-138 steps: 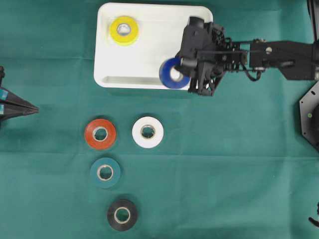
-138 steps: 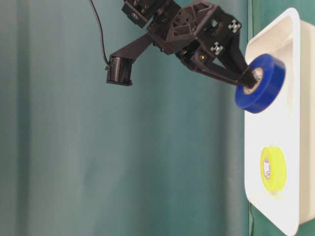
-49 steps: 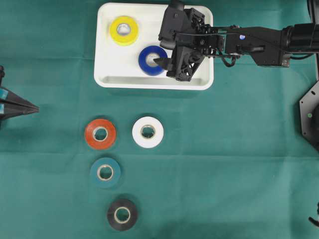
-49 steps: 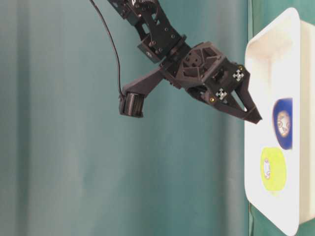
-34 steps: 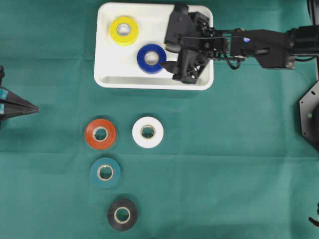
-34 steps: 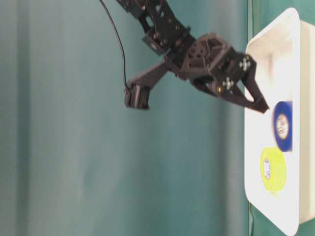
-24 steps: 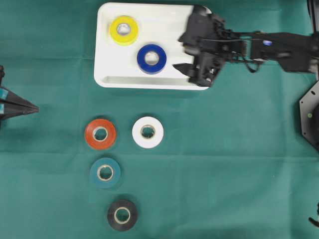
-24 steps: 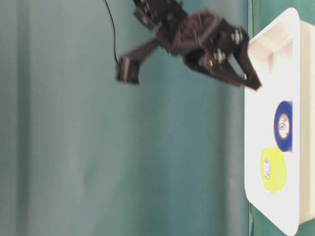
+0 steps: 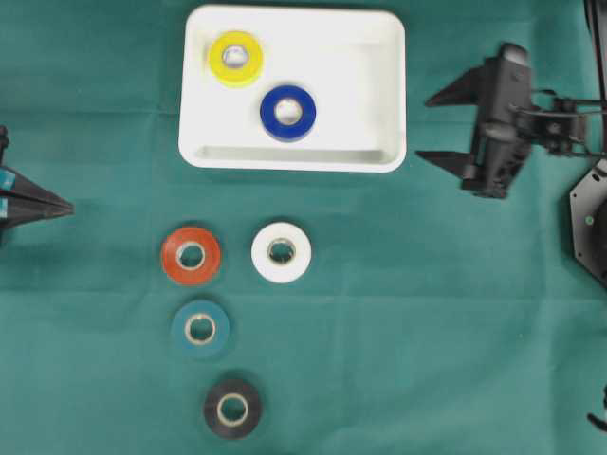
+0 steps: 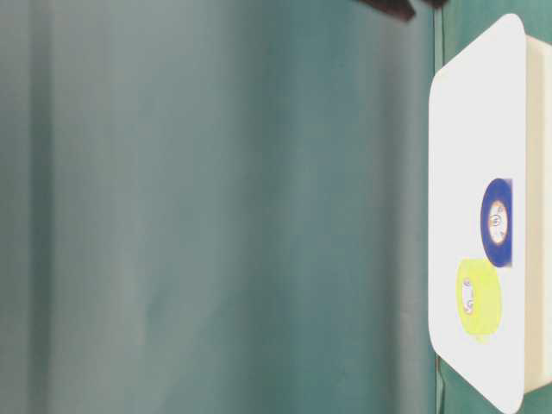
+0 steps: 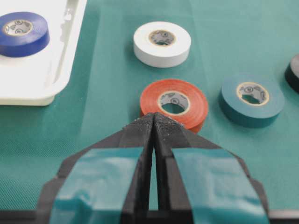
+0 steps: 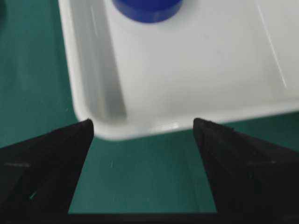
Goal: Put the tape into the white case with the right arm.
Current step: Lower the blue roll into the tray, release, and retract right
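Blue tape in the white case, my right claw spread and empty beside it.

My right claw (image 9: 438, 126) hangs over the green desk (image 9: 427, 313) just off the right rim of the white case (image 9: 360, 57), its two black fingers (image 12: 46, 158) wide apart with nothing between them. The blue tape (image 9: 288, 112) lies flat inside the case, near its front wall, apart from the yellow tape (image 9: 236, 57) in the far left corner. My left claw (image 11: 154, 128) rests at the desk's left edge, fingers pressed together, pointing at the red tape (image 9: 191, 255). White (image 9: 281, 251), teal (image 9: 200, 328) and black (image 9: 232, 409) rolls sit on the cloth.
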